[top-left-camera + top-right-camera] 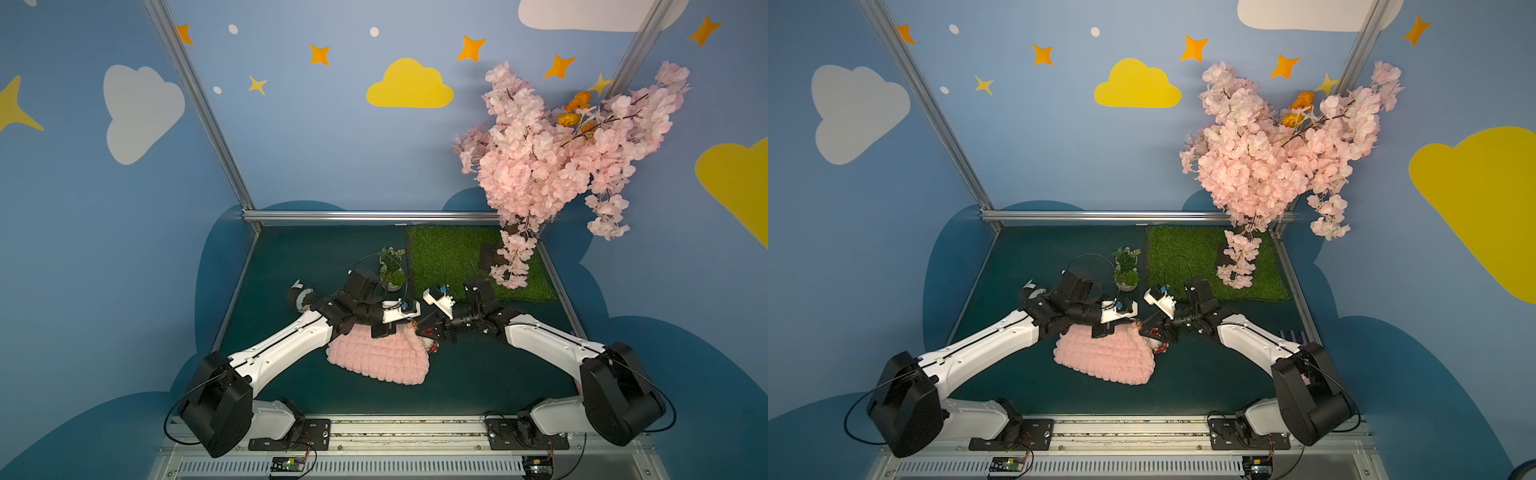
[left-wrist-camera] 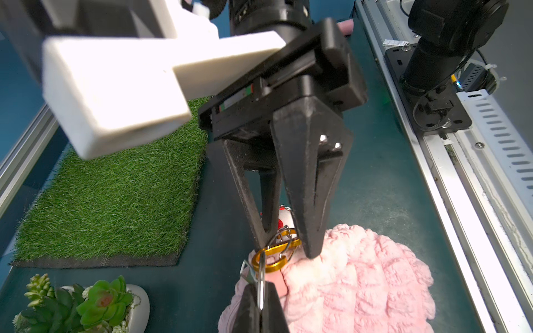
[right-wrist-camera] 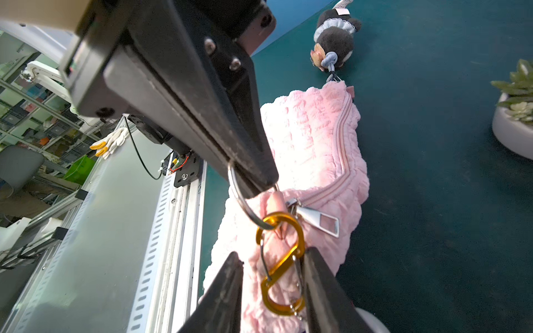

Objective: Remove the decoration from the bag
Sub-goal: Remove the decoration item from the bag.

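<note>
Your left gripper (image 2: 261, 285) was clamped tight on the thin silver metal ring (image 3: 240, 203); your right gripper (image 3: 273, 253) stood part-open astride the gold S-shaped metal clip (image 3: 279, 265). The small white cat-face plush decoration (image 1: 430, 344) lay at 3 o'clock of the fluffy pink quilted fabric bag (image 1: 378, 357).

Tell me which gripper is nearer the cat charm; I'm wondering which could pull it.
Right. The right gripper hangs right by the cat charm, open astride the gold clip; the left gripper sits farther back over the bag, shut on the silver ring.
</note>
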Motion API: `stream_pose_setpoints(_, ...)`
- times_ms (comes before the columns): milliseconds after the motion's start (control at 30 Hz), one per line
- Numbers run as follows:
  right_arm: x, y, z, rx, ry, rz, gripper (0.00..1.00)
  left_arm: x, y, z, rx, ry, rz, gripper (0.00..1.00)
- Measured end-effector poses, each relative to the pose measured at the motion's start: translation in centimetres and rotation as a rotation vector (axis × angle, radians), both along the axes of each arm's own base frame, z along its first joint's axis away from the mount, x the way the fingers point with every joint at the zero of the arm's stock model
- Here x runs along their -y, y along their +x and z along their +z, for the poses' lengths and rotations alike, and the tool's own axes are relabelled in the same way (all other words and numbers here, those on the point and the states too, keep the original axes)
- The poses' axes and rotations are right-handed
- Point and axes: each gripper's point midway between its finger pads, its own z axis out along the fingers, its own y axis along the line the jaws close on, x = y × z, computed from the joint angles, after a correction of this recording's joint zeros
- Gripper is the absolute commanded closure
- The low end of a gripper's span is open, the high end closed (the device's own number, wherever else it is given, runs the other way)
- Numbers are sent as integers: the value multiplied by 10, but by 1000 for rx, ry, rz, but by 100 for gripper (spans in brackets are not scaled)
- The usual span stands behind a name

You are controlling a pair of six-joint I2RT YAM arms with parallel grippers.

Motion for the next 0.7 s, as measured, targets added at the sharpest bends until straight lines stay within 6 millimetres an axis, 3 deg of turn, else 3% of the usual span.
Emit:
stream_pose_setpoints(133, 0, 1, -1, 3, -7, -6, 74, 0, 0, 0, -1, 0, 0, 98)
stream_pose_setpoints(500, -1, 5, 0, -17, -9, -30, 75, 1, 0, 3, -3, -3, -1, 97)
stream_pose_setpoints(700, -3, 7, -2, -37, -7, -38, 88, 2, 0, 4, -7, 1, -1, 98)
